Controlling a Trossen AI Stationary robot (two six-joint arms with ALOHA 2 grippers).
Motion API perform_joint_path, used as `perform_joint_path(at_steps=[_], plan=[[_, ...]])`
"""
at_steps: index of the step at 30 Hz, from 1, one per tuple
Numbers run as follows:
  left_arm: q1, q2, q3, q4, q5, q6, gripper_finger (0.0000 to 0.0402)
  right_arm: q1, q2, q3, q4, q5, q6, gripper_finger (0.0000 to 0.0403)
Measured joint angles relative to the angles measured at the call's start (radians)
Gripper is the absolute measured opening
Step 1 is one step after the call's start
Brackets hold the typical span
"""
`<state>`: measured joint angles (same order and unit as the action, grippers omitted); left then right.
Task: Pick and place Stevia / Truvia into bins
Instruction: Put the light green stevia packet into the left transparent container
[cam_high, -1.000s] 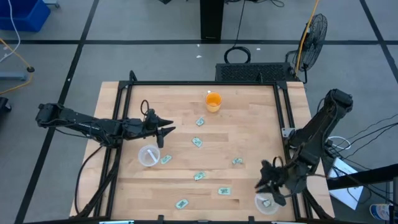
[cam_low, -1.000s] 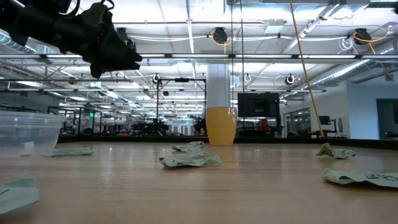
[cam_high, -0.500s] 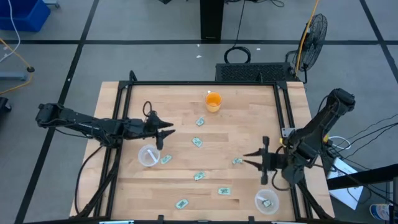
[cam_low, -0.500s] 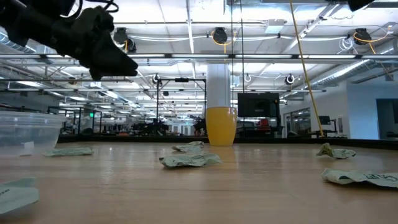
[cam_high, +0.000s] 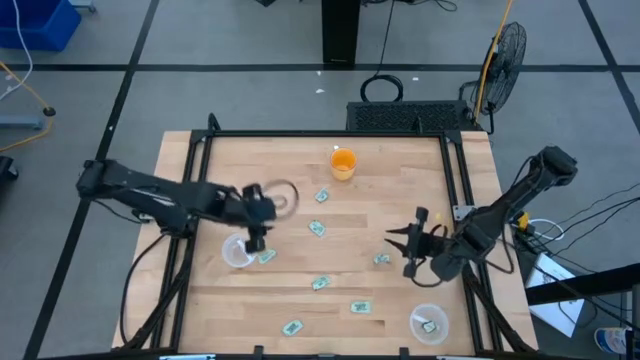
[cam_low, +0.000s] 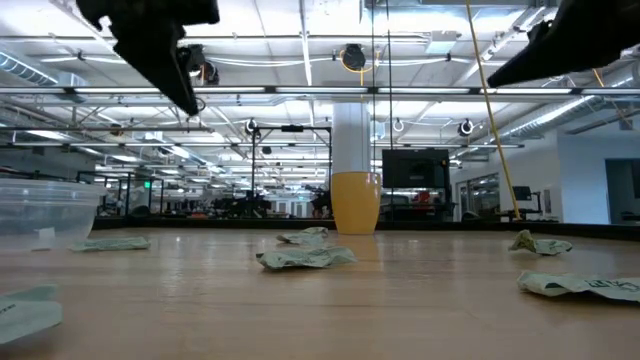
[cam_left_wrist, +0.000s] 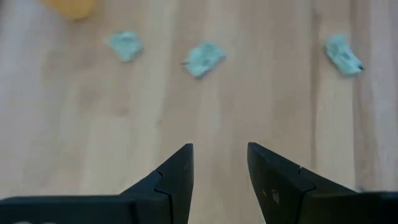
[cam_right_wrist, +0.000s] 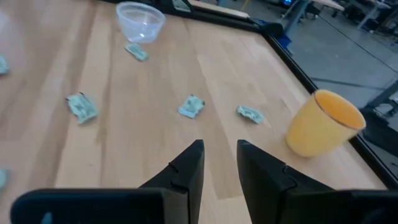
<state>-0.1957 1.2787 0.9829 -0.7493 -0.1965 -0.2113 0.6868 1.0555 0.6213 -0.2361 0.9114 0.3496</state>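
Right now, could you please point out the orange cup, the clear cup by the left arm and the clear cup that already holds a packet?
orange cup (cam_high: 343, 163): high view, on its open mouth.
left clear cup (cam_high: 236, 251): high view, on its floor, near the rim.
right clear cup (cam_high: 416, 321): high view, on its rim beside the packet inside.
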Motion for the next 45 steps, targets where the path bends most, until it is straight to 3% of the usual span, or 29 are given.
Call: perform_joint_path(at_steps=[6,12,20,27,33,36,43,45], plan=[[-0.086,0.193,0.001,0.019,0.009,-0.012,0.0156,-0.041,-0.001,-0.037,0.092,0.000,-0.053,0.0091],[-0.096,0.309,0.001,0.023,0.080,-0.156,0.0156,-0.065,-0.001,-0.040,0.152,0.000,-0.137,0.0091],[-0.097,0.383,0.001,0.020,0.102,-0.217,0.0156,-0.114,-0.002,-0.040,0.210,-0.004,-0.180,0.0091],[-0.096,0.435,0.001,0.020,0.118,-0.262,0.0156,-0.125,-0.002,-0.040,0.210,-0.131,-0.179,0.0091],[-0.093,0.463,0.001,0.020,0.112,-0.243,0.0153,-0.125,-0.002,-0.040,0.210,-0.131,-0.179,0.0091],[-0.086,0.465,0.002,0.022,0.101,-0.236,0.0127,-0.125,-0.002,-0.040,0.210,-0.131,-0.179,0.0091],[-0.057,0.462,0.002,0.020,0.081,-0.181,0.0020,-0.125,-0.002,-0.040,0.211,-0.130,-0.179,0.0091],[-0.051,0.461,0.009,0.013,0.088,-0.150,0.0012,-0.125,-0.002,-0.040,0.211,-0.130,-0.179,0.0091]])
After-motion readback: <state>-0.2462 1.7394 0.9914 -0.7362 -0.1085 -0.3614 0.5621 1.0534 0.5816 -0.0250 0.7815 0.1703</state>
